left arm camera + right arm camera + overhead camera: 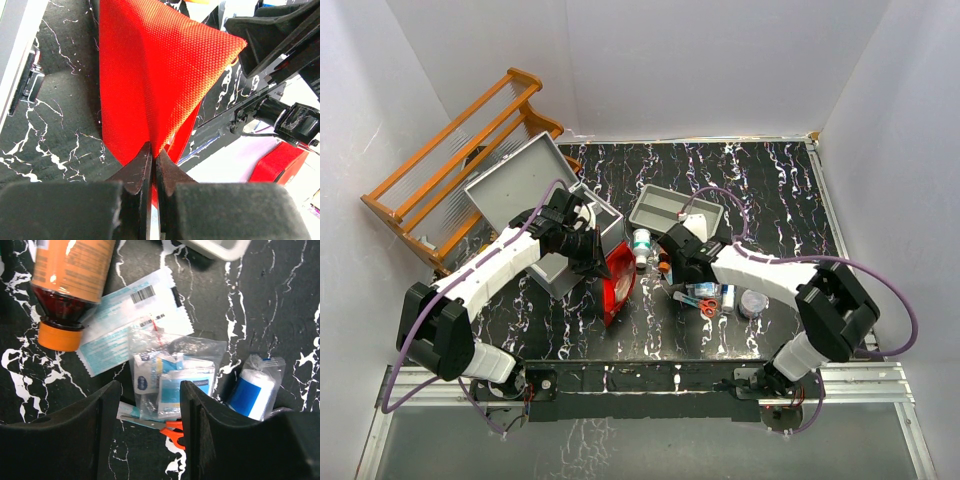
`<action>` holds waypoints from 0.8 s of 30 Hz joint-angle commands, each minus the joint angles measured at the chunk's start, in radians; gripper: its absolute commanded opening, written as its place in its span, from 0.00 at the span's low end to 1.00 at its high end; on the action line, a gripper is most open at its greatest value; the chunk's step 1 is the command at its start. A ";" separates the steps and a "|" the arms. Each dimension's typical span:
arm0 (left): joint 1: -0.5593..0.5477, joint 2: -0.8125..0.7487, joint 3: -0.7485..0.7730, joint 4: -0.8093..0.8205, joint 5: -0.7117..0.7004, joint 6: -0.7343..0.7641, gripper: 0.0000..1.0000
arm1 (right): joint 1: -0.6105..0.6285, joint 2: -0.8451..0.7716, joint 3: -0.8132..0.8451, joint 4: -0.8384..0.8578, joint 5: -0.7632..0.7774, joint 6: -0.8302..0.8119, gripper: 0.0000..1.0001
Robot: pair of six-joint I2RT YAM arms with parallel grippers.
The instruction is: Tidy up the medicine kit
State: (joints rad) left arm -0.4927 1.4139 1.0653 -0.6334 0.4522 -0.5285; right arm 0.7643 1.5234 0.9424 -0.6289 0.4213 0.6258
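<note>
The medicine kit point(515, 180) is a grey metal case at the left back with its lid raised; its latch side shows in the left wrist view point(25, 85). My left gripper point(598, 258) is shut on the edge of a red fabric pouch point(618, 285) just right of the case, and its jaws point(154, 156) pinch the red cloth point(150, 70). My right gripper point(682, 265) is open and empty. It hovers point(150, 390) over a clear bag of wipes point(170, 380), with orange-handled scissors point(172, 430) under it.
A shallow grey two-compartment tray point(660, 200) stands behind the right gripper. An orange-capped amber bottle point(65, 285), a teal packet point(115, 325) and a blue-wrapped bandage roll point(255, 392) lie around the bag. A white bottle point(641, 245) is at centre. A wooden rack point(460, 150) stands at the far left.
</note>
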 commanded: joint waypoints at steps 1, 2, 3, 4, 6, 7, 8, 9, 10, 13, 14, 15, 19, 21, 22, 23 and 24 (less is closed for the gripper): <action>-0.001 -0.041 -0.015 -0.006 0.006 -0.019 0.00 | 0.029 0.048 0.046 -0.004 0.080 -0.006 0.48; -0.001 -0.041 -0.018 -0.004 0.009 -0.019 0.00 | 0.035 0.062 0.046 -0.003 0.089 -0.009 0.48; 0.000 -0.041 -0.020 -0.004 0.012 -0.021 0.00 | 0.039 0.075 0.048 -0.002 0.101 -0.010 0.47; -0.001 -0.041 -0.023 -0.002 0.016 -0.023 0.00 | 0.042 0.086 0.047 -0.001 0.110 -0.012 0.47; -0.001 -0.041 -0.030 0.003 0.021 -0.025 0.00 | 0.046 0.105 0.046 0.006 0.133 -0.014 0.45; -0.001 -0.041 -0.032 0.003 0.022 -0.026 0.00 | 0.051 0.112 0.044 0.013 0.143 -0.018 0.43; 0.000 -0.041 -0.033 0.005 0.024 -0.027 0.00 | 0.054 0.120 0.043 0.018 0.147 -0.023 0.41; -0.001 -0.041 -0.033 0.007 0.025 -0.028 0.00 | 0.060 0.122 0.041 0.023 0.156 -0.027 0.39; -0.001 -0.041 -0.034 0.008 0.026 -0.028 0.00 | 0.065 0.126 0.040 0.028 0.164 -0.027 0.36; -0.001 -0.041 -0.033 0.017 0.034 -0.028 0.00 | 0.074 0.124 0.025 0.043 0.180 -0.027 0.22; 0.000 -0.041 -0.033 0.018 0.036 -0.028 0.00 | 0.076 0.123 0.019 0.046 0.183 -0.026 0.17; 0.000 -0.041 -0.034 0.021 0.039 -0.029 0.00 | 0.076 0.119 0.014 0.052 0.187 -0.026 0.11; -0.001 -0.041 -0.037 0.033 0.051 -0.033 0.00 | 0.075 0.078 0.003 0.066 0.190 -0.020 0.00; -0.001 -0.041 -0.042 0.049 0.065 -0.036 0.00 | 0.075 0.028 0.002 0.066 0.189 -0.008 0.00; -0.001 -0.041 -0.044 0.058 0.077 -0.039 0.00 | 0.075 0.000 0.001 0.066 0.188 0.002 0.00; -0.001 -0.041 -0.045 0.070 0.086 -0.042 0.00 | 0.075 -0.034 0.000 0.066 0.188 0.015 0.00; -0.001 -0.041 -0.046 0.082 0.097 -0.045 0.00 | 0.075 -0.070 -0.003 0.067 0.186 0.031 0.00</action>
State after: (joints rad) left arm -0.4927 1.4136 1.0302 -0.5938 0.4793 -0.5587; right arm 0.8375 1.6012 0.9401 -0.6003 0.5697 0.6079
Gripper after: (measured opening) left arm 0.010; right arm 0.008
